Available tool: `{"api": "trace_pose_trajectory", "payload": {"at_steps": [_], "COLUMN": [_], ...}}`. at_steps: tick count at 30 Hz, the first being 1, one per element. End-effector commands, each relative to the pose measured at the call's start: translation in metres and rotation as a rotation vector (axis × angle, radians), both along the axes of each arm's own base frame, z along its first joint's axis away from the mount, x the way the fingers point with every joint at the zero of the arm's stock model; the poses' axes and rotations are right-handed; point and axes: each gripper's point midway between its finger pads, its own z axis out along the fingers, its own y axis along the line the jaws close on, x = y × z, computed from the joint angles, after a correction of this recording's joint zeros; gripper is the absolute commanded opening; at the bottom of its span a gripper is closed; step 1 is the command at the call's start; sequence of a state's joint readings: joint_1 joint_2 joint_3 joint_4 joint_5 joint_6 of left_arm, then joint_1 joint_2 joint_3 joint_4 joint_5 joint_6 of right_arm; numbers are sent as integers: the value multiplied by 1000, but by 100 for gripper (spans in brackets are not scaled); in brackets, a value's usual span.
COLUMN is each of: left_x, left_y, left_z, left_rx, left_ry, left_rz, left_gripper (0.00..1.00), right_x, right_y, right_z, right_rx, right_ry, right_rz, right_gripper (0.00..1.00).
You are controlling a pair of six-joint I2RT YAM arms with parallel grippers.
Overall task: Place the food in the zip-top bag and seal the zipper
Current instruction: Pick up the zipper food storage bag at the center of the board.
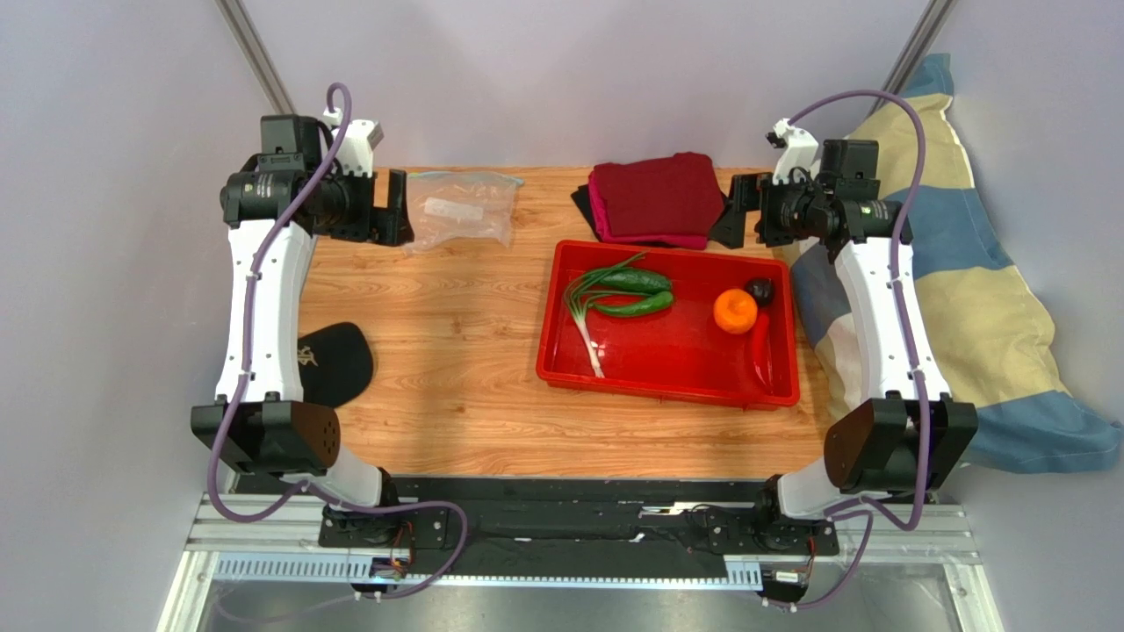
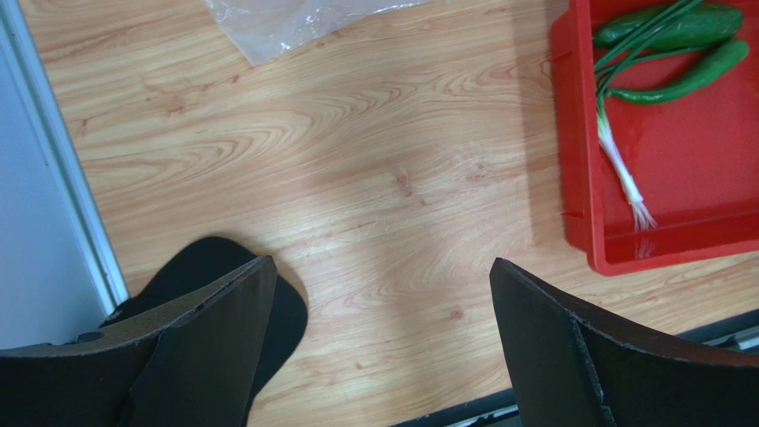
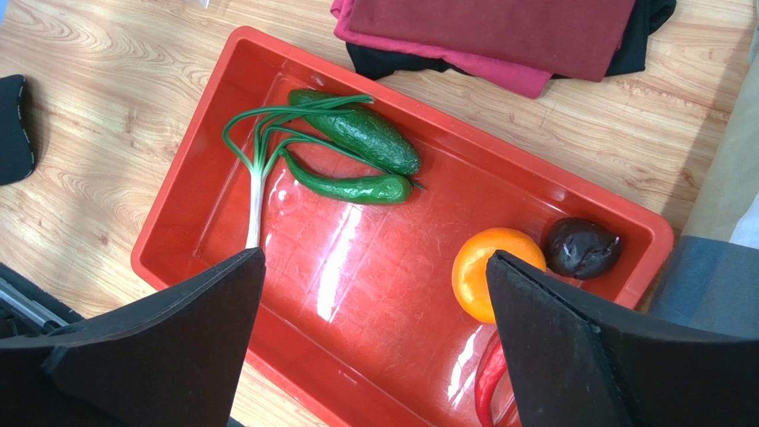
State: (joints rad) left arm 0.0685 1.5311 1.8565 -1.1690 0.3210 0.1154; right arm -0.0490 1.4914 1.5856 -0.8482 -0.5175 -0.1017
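1. The left gripper (image 2: pixel 379 267) hangs over the wooden table (image 1: pixel 449 356), jaws spread wide, holding nothing.
2. The right gripper (image 3: pixel 374 258) is just as wide and empty, above the red tray (image 1: pixel 666 391).
3. The tray holds a cucumber, a green chili, a green onion (image 3: pixel 257 191), an orange (image 3: pixel 485 267), a dark round piece (image 3: pixel 581 246) and a red chili (image 3: pixel 488 378).
4. The zip-top bag (image 1: pixel 462 208) lies flat at the table's far edge, left of the tray.

The top camera is looking steeply down over the whole table (image 1: pixel 436 382); both wrist cameras are peering down closer (sharing the red tray (image 2: pixel 704 169)).
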Motion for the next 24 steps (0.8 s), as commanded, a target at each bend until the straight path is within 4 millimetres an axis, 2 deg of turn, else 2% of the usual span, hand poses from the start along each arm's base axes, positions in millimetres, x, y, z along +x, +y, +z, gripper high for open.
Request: {"api": "trace_pose_trajectory", "payload": {"at_steps": [1,2,3,4,5,7,8,9,10,11,12,13,14,16,17,19,20,22,23,24], "left_x": [22,32,38,44,55,69,81,90,97,109,120,129,140,160,169,184,192,203,210,215], "left_y": [9,10,9,10,10,6,7,6,-1,-3,-1,-3,-20,-27,-37,-45,-47,-57,-59,-61], "left_z": [23,16,25,26,16,21,7,13,11,-3,2,-3,-18,-26,-45,-56,-75,-88,-107,-114], "left_rx": [66,67,69,71,80,100,118,134,137,137,141,138,137,139,137,158,174,184,191,201], "left_ry": [-85,-65,-90,-94,-75,-101,-75,-102,-105,-81,-113,-115,-97,-122,-95,-107,-79,-87,-66,-72], "left_rz": [-18,-16,-23,-28,-32,-55,-51,-52,-66,-75,-62,-63,-93,-90,-113,-125,-124,-147,-154,-168], "left_gripper": [99,99,99,99,99,99,99,99,99,99,99,99,99,99,99,99,99,99,99,99], "right_x": [11,12,12,12,12,14,14,15,15,16,17,18,20,23,24,26,27,29,29,29], "right_y": [3,4,4,4,3,2,2,2,2,2,1,1,2,3,3,3,3,3,3,4], "right_z": [19,18,18,18,18,17,18,18,18,18,19,17,16,16,16,16,15,15,13,12], "right_rx": [22,26,26,26,24,19,19,18,17,17,17,19,22,29,32,29,27,27,27,30], "right_ry": [-58,-55,-55,-53,-54,-55,-57,-57,-58,-59,-61,-55,-54,-51,-50,-56,-54,-54,-48,-46], "right_rz": [5,8,8,8,7,1,1,0,-1,-3,-5,-6,-3,-7,-5,-5,-7,-8,-8,-5], "right_gripper": [100,100,100,100,100,100,100,100,100,100,100,100,100,100,100,100,100,100,100,100]}}
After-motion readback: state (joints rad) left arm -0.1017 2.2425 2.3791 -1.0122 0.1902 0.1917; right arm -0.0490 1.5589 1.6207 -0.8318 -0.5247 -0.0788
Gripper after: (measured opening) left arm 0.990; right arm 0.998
